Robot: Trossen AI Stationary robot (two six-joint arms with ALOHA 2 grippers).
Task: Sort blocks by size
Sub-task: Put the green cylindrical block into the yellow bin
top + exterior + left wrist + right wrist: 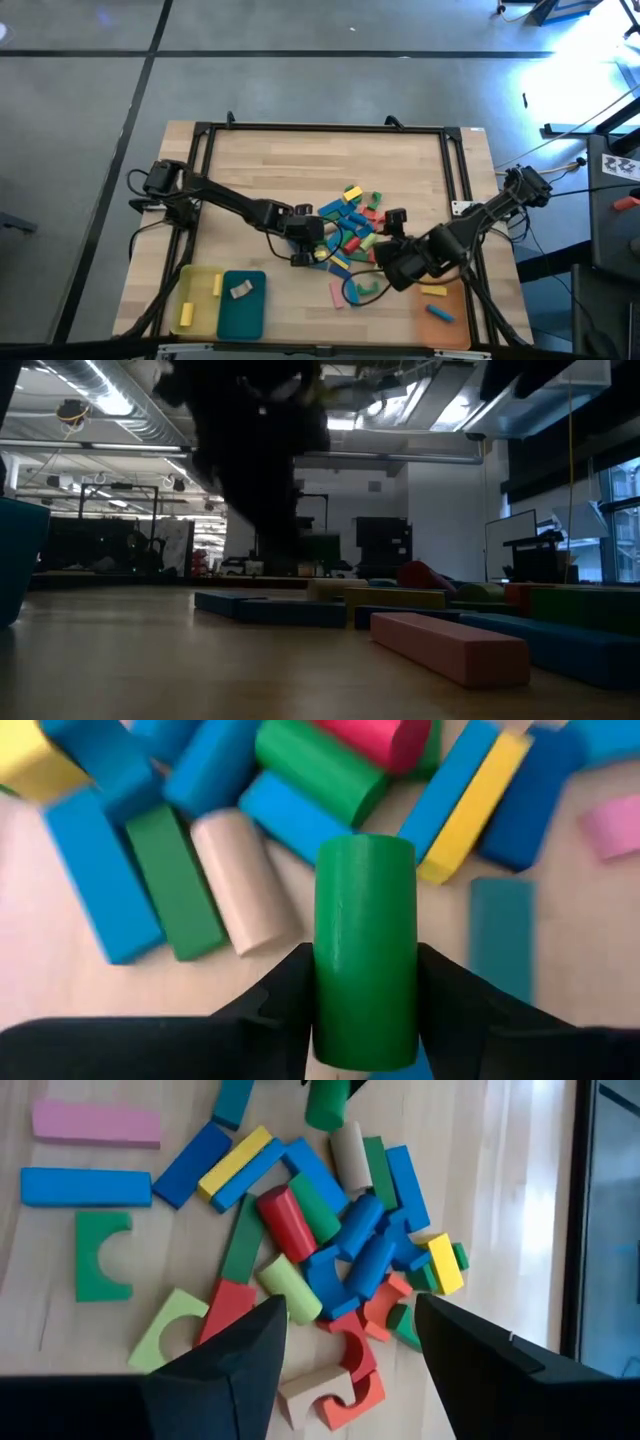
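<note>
1. While the heap of small painted wooden blocks (352,225) sits jumbled mid-table, slightly toward the right arm's side, one piece is up off it: a green wooden cylinder (365,950) is pinched between the fingers of the left gripper (365,1020).
2. That left gripper (306,238) sits at the near-left edge of the heap, jaws pressed against both sides of the cylinder; the same green piece shows at the far edge of the right wrist view (325,1105).
3. Just beyond the held cylinder lie a cream cylinder (240,880), a green bar (175,880) and a blue bar (100,875), side by side on the wood.
4. Now the right gripper (345,1350): fingers spread wide, nothing between them, poised over the near-right side of the heap above a red cylinder (288,1220) and a lime arch (170,1335).
5. Looser pieces lie nearer the front edge: a pink bar (337,294) and a green arch (365,288).
6. Outward to the front-left corner, a flat yellow tray (200,305) carries two yellow pieces, and the teal tray (243,310) beside it carries one pale block (240,290).
7. At front right, an orange tray (450,315) holds a yellow bar (433,291) and a blue bar (439,313).
8. All of it rests on the pale wooden table (270,165).
</note>
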